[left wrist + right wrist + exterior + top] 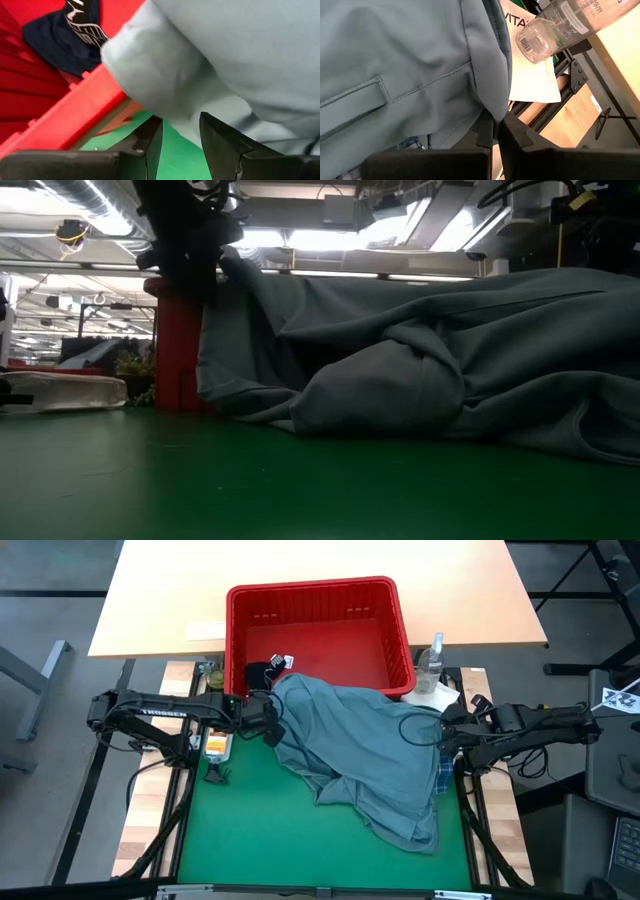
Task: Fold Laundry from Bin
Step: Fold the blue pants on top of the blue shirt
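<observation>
Green mat (250, 830) carries grey-blue garment (370, 750) spilling from red bin (315, 600), right gripper (447, 738) pinching its edge, left gripper (272, 725) fingers spread beside it.

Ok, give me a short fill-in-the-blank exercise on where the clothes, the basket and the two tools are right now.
1. The large grey-blue garment spills from the rectangular red plastic basket onto the ____ mat.
2. A dark ____ garment lies inside the basket.
3. The right tool is ____ on the grey-blue garment's edge.
4. The left tool has its fingers ____, beside the basket's rim.

Missing words: green; navy; shut; apart
</observation>
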You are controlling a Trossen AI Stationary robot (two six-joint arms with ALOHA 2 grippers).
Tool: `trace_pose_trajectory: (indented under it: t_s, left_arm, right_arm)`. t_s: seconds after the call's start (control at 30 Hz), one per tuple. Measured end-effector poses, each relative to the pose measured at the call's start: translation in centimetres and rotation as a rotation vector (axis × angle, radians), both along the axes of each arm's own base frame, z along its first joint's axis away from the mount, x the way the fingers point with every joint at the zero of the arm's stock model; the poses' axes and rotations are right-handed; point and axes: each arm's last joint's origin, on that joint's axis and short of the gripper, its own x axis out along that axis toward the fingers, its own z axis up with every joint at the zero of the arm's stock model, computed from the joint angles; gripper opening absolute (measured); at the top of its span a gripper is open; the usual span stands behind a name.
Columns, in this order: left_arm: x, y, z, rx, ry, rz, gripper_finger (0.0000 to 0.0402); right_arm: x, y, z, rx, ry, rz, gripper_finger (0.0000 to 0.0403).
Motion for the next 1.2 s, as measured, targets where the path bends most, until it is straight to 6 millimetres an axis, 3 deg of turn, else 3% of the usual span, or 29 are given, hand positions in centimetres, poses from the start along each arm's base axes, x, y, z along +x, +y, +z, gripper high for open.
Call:
trace_pose_trajectory:
  t_s: [0.27,0.53,0.77,0.9,1.2]
  left_arm:
    - [0.1,0.1,0.0,0.042,0.003,0.012,0.0116]
    - [0.3,0.2,0.1,0.087,0.021,-0.052,0.0015]
    - [-0.2,-0.2,0.5,0.032,0.025,-0.116,0.0003]
    - [-1.8,-0.9,1.5,-0.033,0.02,-0.164,0.0002]
    - [-7.5,-3.2,3.7,-0.3,0.022,-0.233,0.0001]
  right_arm:
    - [0.0,0.0,0.0,0.0,0.0,0.0,0.001]
    - [0.0,0.0,0.2,-0.004,0.01,0.028,0.001]
    - [0.0,0.0,1.9,-0.016,-0.009,0.108,0.001]
    - [-0.1,0.0,2.1,-0.01,-0.015,0.114,0.001]
    - [-0.1,0.2,2.0,0.045,-0.001,0.147,0.0029]
